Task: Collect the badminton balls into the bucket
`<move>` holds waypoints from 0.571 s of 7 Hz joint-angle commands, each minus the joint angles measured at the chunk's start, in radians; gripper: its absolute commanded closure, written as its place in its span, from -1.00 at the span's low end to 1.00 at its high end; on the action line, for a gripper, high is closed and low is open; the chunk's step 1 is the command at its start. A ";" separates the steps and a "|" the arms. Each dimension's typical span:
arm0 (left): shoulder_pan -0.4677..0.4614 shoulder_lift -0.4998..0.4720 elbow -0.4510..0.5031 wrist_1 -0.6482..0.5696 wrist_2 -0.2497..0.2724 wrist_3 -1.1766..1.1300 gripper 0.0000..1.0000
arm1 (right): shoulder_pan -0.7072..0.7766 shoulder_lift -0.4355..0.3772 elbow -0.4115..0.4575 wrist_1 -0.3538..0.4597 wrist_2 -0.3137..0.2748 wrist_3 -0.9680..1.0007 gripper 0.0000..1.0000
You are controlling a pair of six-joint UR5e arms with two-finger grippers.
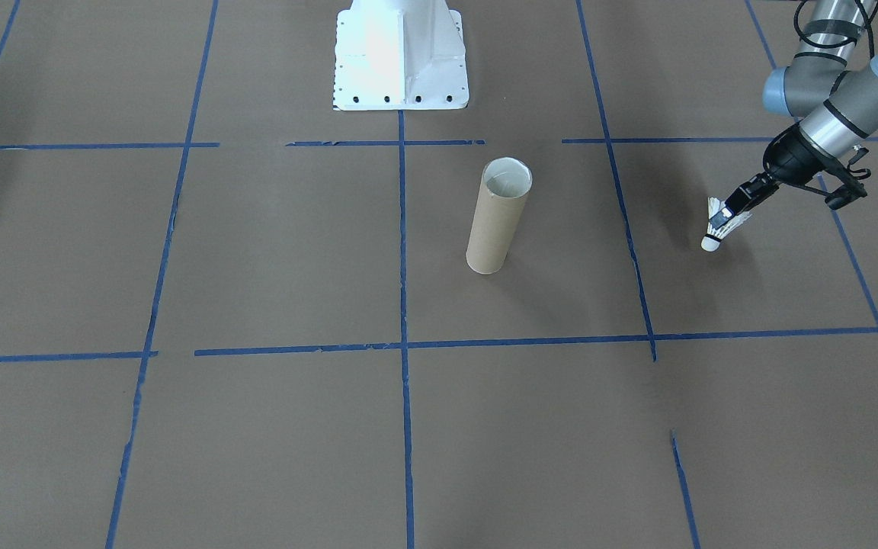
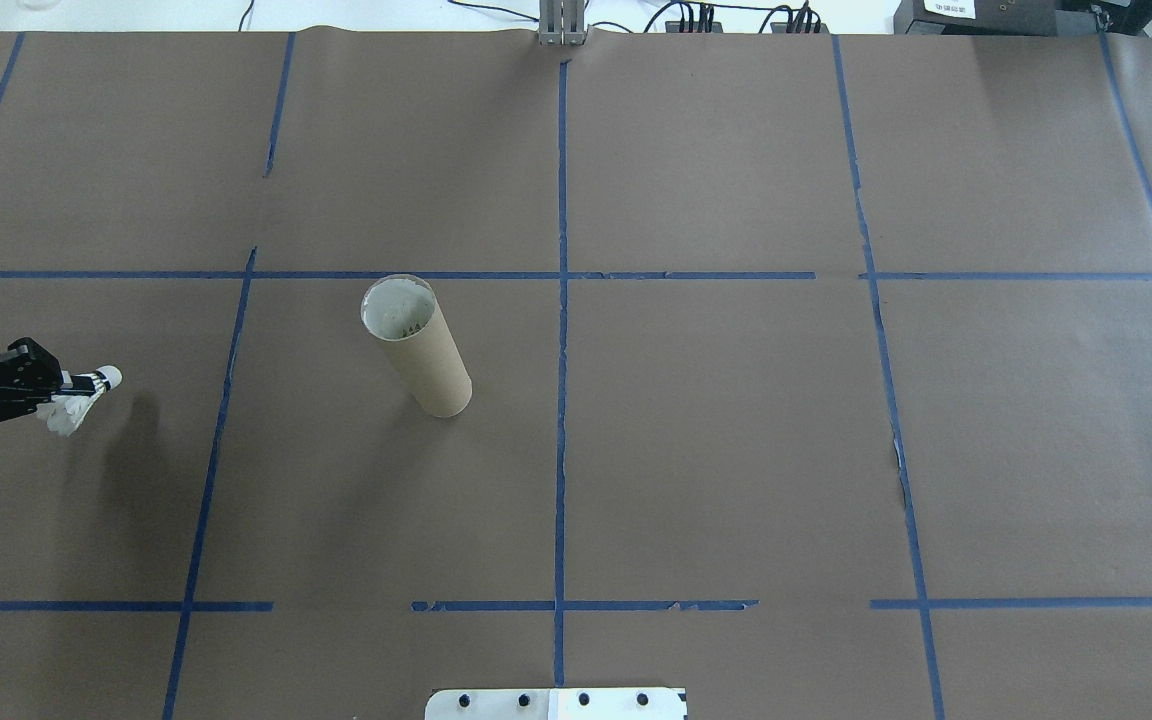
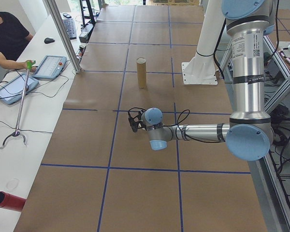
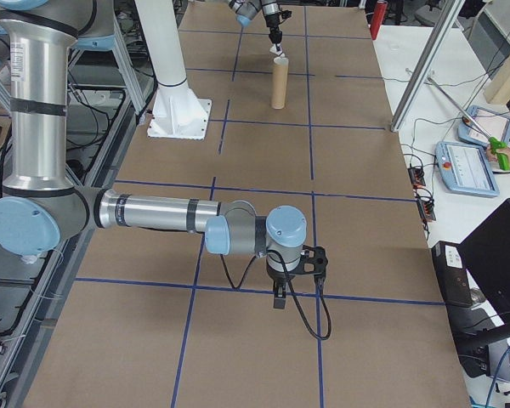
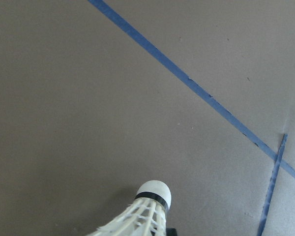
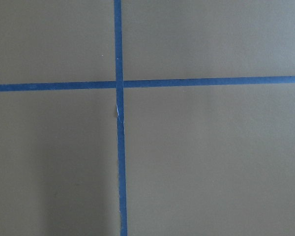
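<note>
Pickup done, drop-in still to do. Left tool (image 1: pixel 735 211) clamped on feather shuttlecock (image 1: pixel 719 224), lifted off the surface (image 1: pixel 256 427), white cork tip with thin black band pointing down and away. Farther off, well apart: upright brown cardboard tube (image 1: pixel 497 216), mouth open. Right tool: grip state impossible to tell.

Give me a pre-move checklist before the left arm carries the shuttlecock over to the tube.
1. Shuttlecock held by the left gripper: ok, the fingers are shut on its skirt.
2. Shuttlecock clear of the table: ok, its shadow lies apart from it.
3. Cork tip pointing down: ok.
4. Cardboard tube upright with its mouth open: ok.
5. Path from shuttlecock to tube free: ok, only bare paper between.
6. Right gripper out of the way: ok, far from the tube; whether open or shut, cannot tell.
</note>
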 commanded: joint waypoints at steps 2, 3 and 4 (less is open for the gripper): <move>-0.116 -0.006 -0.264 0.286 -0.249 0.010 1.00 | 0.000 0.000 0.000 0.000 -0.001 0.000 -1.00; -0.116 -0.011 -0.374 0.424 -0.249 0.014 1.00 | 0.000 0.000 0.000 0.000 0.001 0.000 -1.00; -0.118 -0.014 -0.480 0.533 -0.249 0.069 1.00 | 0.000 0.000 0.000 0.000 0.001 0.000 -1.00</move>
